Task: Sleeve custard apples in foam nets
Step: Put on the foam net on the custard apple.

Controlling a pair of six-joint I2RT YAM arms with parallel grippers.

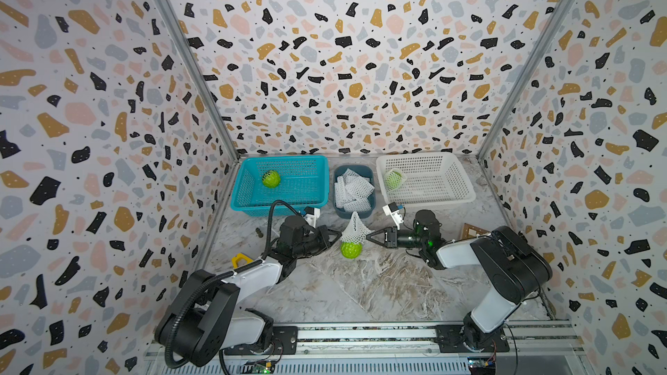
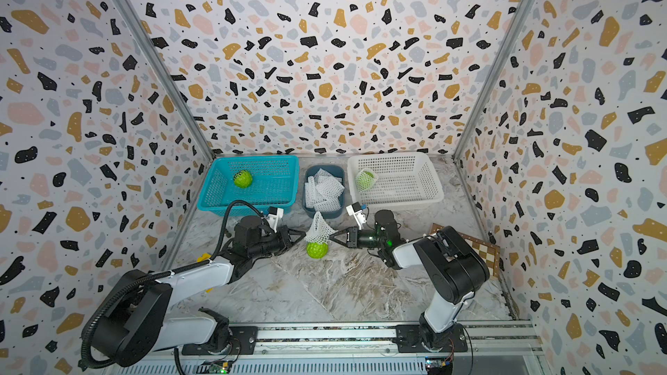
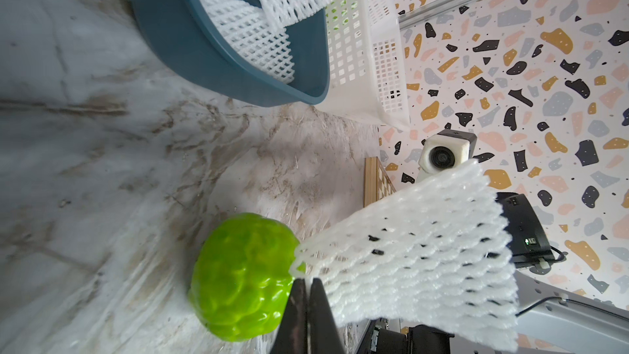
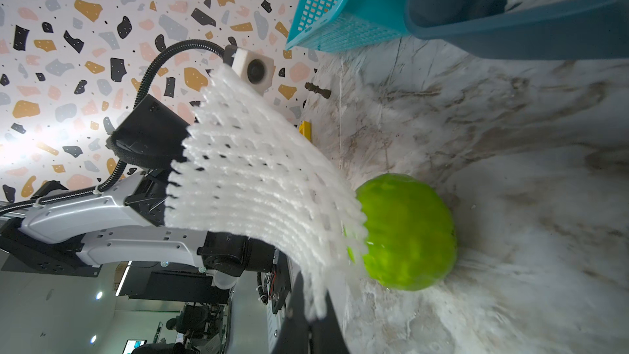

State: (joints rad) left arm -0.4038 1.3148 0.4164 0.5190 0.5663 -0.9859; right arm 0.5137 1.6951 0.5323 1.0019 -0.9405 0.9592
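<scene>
The custard apple (image 1: 351, 250) is sitting on the marble surface (image 1: 361, 290) dead centre, green and bare but for its crown. The foam net (image 1: 355, 229) is hanging right over it, narrow end pointing to 12 o'clock, wide mouth flaring down onto the top of the fruit. I'm pinching that mouth from both sides: my left fingers (image 3: 296, 315) are closed on the hem at 9 o'clock and my right fingers (image 4: 296, 318) are closed on it at 3 o'clock. Both wrist views are showing white mesh clamped between the tips. The hem is touching the crown, barely lapping it; whether it is getting around the shoulder I cannot tell.

So I'm reading this as the sleeving step itself, only just beginning on this fruit. The next move, as I'm judging it, is pulling the two sides apart to open the mouth wider than the fruit. Then I'm drawing both sides down together and level, so the net is rolling over the bulge rather than nudging the fruit away across the surface.

Looking outward, the grey-blue tub (image 1: 355, 213) of spare nets (image 1: 353, 189) is lying at 12 o'clock. The blue basket (image 1: 242, 183) at 10 o'clock is holding a second custard apple (image 1: 271, 178), bare. The white basket (image 1: 458, 182) at 1 o'clock is holding a netted custard apple (image 1: 393, 179).
</scene>
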